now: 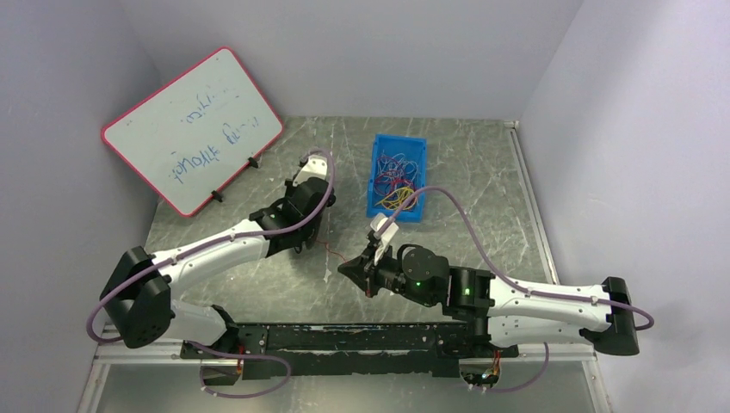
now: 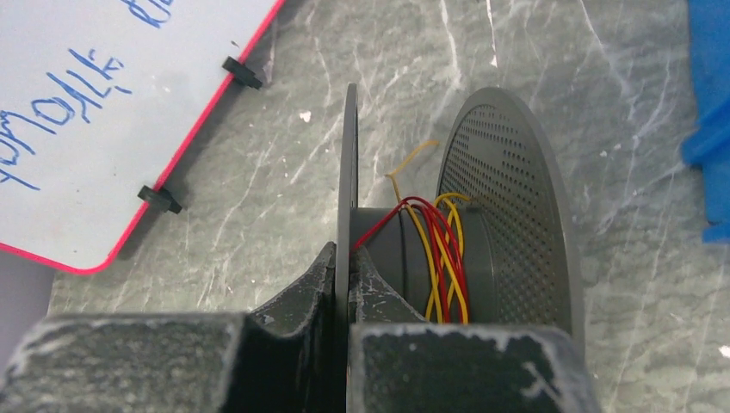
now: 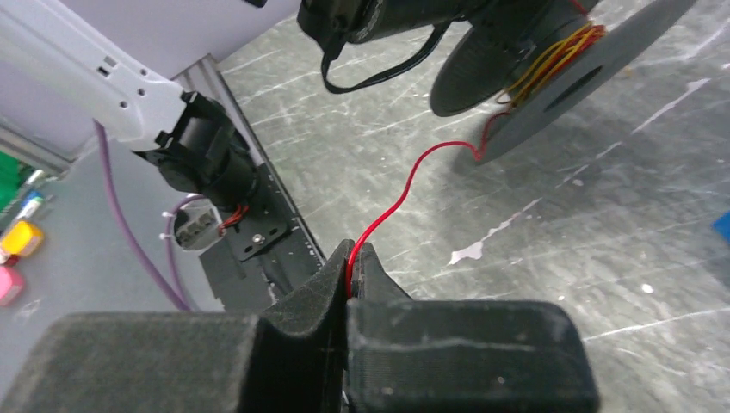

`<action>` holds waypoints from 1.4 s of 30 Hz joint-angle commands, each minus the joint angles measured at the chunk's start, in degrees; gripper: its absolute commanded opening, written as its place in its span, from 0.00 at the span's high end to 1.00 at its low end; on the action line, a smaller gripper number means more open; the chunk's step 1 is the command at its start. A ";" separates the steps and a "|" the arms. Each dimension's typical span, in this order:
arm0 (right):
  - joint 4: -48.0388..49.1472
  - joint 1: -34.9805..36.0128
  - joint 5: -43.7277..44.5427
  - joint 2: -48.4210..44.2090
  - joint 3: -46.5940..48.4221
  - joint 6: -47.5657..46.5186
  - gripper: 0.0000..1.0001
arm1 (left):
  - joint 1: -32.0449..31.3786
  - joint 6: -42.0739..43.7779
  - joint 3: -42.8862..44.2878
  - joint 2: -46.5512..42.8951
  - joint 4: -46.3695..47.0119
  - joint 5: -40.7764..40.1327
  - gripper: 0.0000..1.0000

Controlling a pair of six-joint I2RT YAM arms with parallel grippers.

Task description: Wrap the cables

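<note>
A grey spool [image 2: 508, 198] has red and yellow cables [image 2: 443, 249] wound round its core. My left gripper [image 2: 347, 258] is shut on the spool's thin flange [image 2: 347, 163] and holds it over the table. One red cable [image 3: 405, 185] runs from the spool [image 3: 559, 86] up to my right gripper [image 3: 351, 254], which is shut on it. From above, the left gripper [image 1: 301, 231] is mid-table, the right gripper [image 1: 343, 268] is to its lower right, and the red cable [image 1: 331, 251] spans between them. More loose cables [image 1: 396, 176] lie in the blue bin.
A blue bin [image 1: 376, 172] stands at the back centre, and its edge shows in the left wrist view [image 2: 710, 129]. A red-framed whiteboard [image 1: 191, 129] leans at the back left. A black mounting rail [image 1: 344, 335] runs along the near edge. Walls close in on both sides.
</note>
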 commanded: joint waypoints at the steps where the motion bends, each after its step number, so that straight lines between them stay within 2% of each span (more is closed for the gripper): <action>1: -3.84 0.21 4.79 1.24 4.32 -5.88 1.00 | -0.92 -2.16 -0.64 -2.15 -1.07 2.30 0.93; 8: -7.74 -2.12 7.51 5.25 12.46 -15.32 1.00 | -4.60 -0.84 -3.06 -4.09 -0.64 3.84 0.93; 15: -8.52 -12.95 0.08 7.79 17.40 -20.44 1.00 | -8.45 -0.26 -5.47 -7.25 -0.51 4.51 0.93; 20: -7.02 -17.88 -2.12 9.57 19.70 -22.51 1.00 | -11.13 -0.76 -7.86 -9.74 -0.39 4.82 0.93; 31: -3.10 -27.35 -9.95 16.55 24.82 -22.02 1.00 | -15.93 -1.29 -11.08 -14.13 -1.10 5.87 0.93; 42: 1.07 -35.62 -16.84 24.42 24.19 -16.98 1.00 | -18.70 1.02 -12.07 -21.47 -1.58 14.43 0.93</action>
